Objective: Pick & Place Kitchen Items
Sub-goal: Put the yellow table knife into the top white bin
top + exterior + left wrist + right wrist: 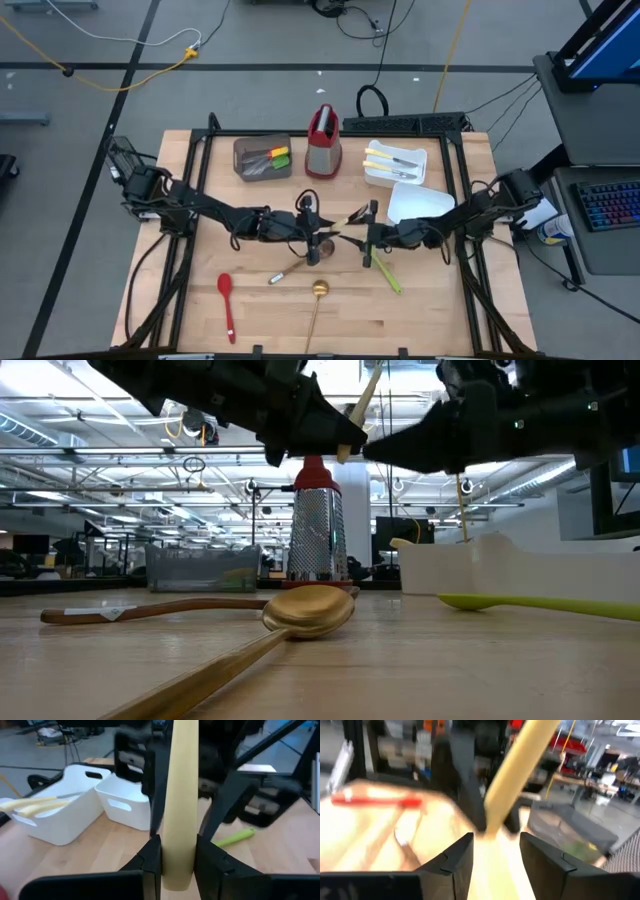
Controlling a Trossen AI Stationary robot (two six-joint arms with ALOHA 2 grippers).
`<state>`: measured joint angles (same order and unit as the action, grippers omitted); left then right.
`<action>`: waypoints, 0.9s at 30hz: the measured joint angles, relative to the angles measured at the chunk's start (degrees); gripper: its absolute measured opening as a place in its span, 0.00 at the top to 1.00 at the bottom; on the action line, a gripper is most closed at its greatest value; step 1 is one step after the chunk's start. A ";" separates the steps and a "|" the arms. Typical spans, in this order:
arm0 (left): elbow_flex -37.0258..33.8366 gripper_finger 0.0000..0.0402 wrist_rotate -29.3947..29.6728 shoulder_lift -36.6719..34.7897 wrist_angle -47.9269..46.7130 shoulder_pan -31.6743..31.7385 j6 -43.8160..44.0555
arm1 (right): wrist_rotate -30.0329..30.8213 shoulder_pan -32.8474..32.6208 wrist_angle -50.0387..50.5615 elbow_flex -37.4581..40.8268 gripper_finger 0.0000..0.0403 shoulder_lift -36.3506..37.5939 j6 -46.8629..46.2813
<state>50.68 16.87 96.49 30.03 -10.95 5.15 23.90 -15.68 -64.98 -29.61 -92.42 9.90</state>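
Both grippers meet mid-table from above: a handover. Left wrist view: left gripper pinches a pale-handled utensil. Right wrist view: right gripper gapes around it; next, it must back away.

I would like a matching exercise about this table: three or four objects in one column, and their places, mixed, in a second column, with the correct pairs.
Objects
1. red spatula
2. gold spoon
3. pale-handled utensil
4. yellow-handled knives

Places
A. inside a white tray
B. lying near the table's front left
C. clamped in the left gripper
D. lying at the front centre, bowl pointing away from the edge

Pairs: 1-B, 2-D, 3-C, 4-A
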 joint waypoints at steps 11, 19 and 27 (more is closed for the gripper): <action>2.37 0.82 2.92 -0.09 -2.04 0.31 -5.97 | 0.17 -3.11 26.40 0.29 0.64 12.85 -6.55; 16.15 0.82 2.83 -0.09 -26.37 3.05 -12.29 | 0.11 -3.62 34.06 3.96 0.65 21.33 -10.73; 26.86 0.82 1.81 -0.09 -42.37 7.46 -17.92 | 0.07 -3.59 33.97 13.16 0.67 32.65 -20.80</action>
<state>77.54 18.68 96.40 -12.34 -3.49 -12.77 23.97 -19.27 -31.00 -16.45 -59.77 -10.90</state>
